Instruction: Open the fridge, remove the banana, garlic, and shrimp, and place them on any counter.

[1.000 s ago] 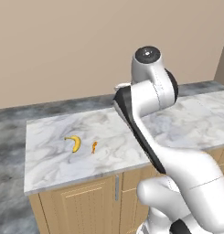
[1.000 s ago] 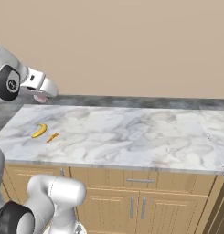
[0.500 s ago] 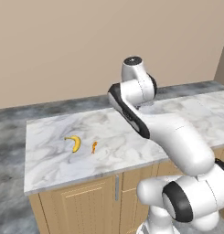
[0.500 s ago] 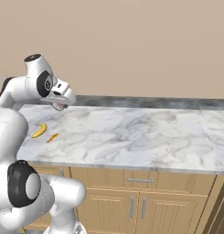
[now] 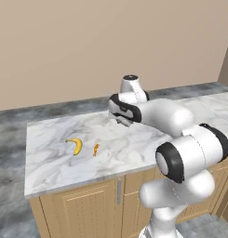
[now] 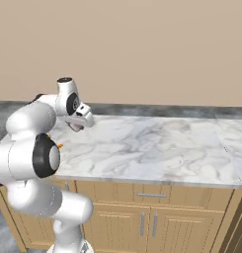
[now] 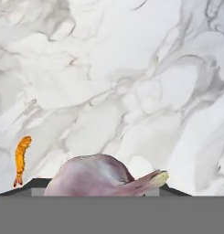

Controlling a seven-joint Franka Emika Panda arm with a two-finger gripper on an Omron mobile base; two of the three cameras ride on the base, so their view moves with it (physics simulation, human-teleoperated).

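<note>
Arm swung lower over the surface (image 5: 55,153), tool (image 6: 79,124) pinching the garlic (image 7: 97,178), shrimp (image 5: 96,149) at banana's (image 5: 77,145) 3 o'clock.

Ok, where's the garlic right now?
The garlic is between the gripper's fingers, above the marble counter. In the left base view that is to the right of the banana and the shrimp.

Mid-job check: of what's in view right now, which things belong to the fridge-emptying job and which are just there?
Belongs to the job:
- banana, lying on the counter
- shrimp, beside the banana
- garlic, held in the hand above the counter

Just there:
- wood cabinet doors under the counter
- beige wall
</note>
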